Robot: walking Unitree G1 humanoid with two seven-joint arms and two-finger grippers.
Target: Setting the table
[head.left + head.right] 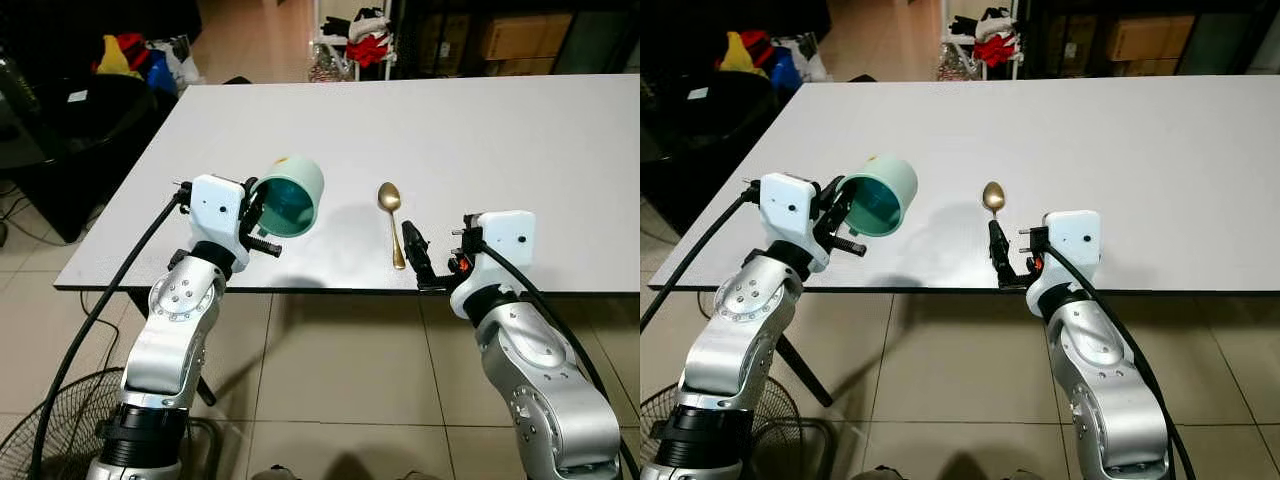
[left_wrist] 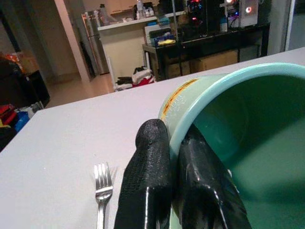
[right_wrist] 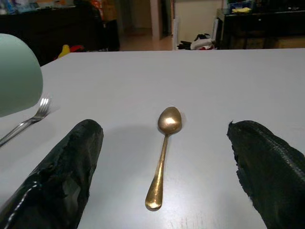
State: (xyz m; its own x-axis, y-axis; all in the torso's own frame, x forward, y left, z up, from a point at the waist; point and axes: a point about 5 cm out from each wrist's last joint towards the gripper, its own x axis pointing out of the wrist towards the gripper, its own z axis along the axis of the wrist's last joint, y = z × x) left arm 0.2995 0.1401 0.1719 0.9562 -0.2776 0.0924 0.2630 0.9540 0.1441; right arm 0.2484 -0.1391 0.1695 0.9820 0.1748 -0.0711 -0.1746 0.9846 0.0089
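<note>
Your right gripper (image 3: 164, 176) hangs at the table (image 1: 520, 140) edge, fingers wide apart, well above the table, the spoon lying below and ahead. The spoon is thin, stiff and probably slick; pinch its handle. Your left gripper (image 1: 256, 215) clamps the cup's (image 1: 292, 195) rim, tilted above the table; a fork (image 2: 100, 191) lies beyond.

Beige tiled floor (image 1: 330, 380), dark shelving (image 1: 480, 35), floor fan (image 1: 50, 440) nearby.

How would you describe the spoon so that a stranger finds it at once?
On the white table, look near the front edge, just ahead of the open right gripper. The spoon lies flat there, bowl pointing away. It is gold, unlike the silver fork and the green cup.
</note>
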